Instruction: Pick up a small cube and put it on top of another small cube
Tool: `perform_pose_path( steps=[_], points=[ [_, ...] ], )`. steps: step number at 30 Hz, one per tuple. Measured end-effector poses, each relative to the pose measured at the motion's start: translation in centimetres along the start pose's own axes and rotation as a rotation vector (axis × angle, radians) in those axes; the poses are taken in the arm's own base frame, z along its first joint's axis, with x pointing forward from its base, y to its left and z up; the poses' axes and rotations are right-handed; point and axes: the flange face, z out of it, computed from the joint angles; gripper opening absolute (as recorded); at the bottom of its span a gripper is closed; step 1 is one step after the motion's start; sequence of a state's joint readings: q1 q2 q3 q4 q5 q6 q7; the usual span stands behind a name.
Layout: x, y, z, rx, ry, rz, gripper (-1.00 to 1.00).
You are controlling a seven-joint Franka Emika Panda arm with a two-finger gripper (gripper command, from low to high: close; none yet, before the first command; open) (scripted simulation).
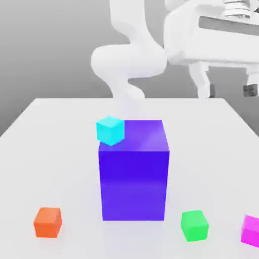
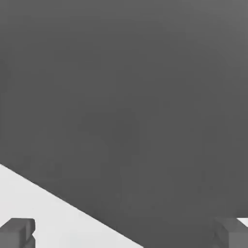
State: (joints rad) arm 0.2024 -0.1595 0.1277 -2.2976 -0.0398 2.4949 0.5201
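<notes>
Pincer (image 1: 231, 91) open, its two dark-tipped fingers (image 1: 250, 90) spread wide apart with nothing between them, hangs at the upper right of the exterior view, above the level of the table. In the hand view, the two fingertips show at the lower left and lower right corners, well apart, with a dark grey surface (image 2: 121, 106) across most of the frame and a pale patch at the lower left.

At the lower right edge of the exterior view sits the magenta cube (image 1: 251, 231), partly cut off by the frame. Just beside it, toward the centre, is the green cube (image 1: 195, 225); the orange cube (image 1: 48, 222) rests at the lower left. A large blue-violet block (image 1: 133, 184) stands in the middle of the white table (image 1: 60, 152), and a cyan cube (image 1: 110, 130) appears at its upper left corner. No lettering, label or brand is readable on any of them.
</notes>
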Motion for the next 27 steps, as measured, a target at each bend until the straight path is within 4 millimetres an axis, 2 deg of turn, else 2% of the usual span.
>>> perform_pose_path(
  steps=[5, 7, 14, 18, 19, 25, 27],
  points=[
    [-4.5, -4.8, 8.6, -0.015, -0.126, -0.200, 0.00],
    [-6.4, -5.9, 11.9, -0.024, -0.175, -0.266, 0.00],
    [-15.1, -8.7, 22.7, -0.037, -0.343, -0.498, 0.00],
    [-17.6, -8.4, 28.1, -0.036, -0.360, -0.520, 0.00],
    [-18.0, -8.3, 28.9, -0.037, -0.360, -0.521, -1.00],
    [-18.2, -8.2, 29.3, -0.037, -0.361, -0.522, -1.00],
    [-17.7, -8.4, 28.0, -0.037, -0.361, -0.521, -1.00]
  ],
)
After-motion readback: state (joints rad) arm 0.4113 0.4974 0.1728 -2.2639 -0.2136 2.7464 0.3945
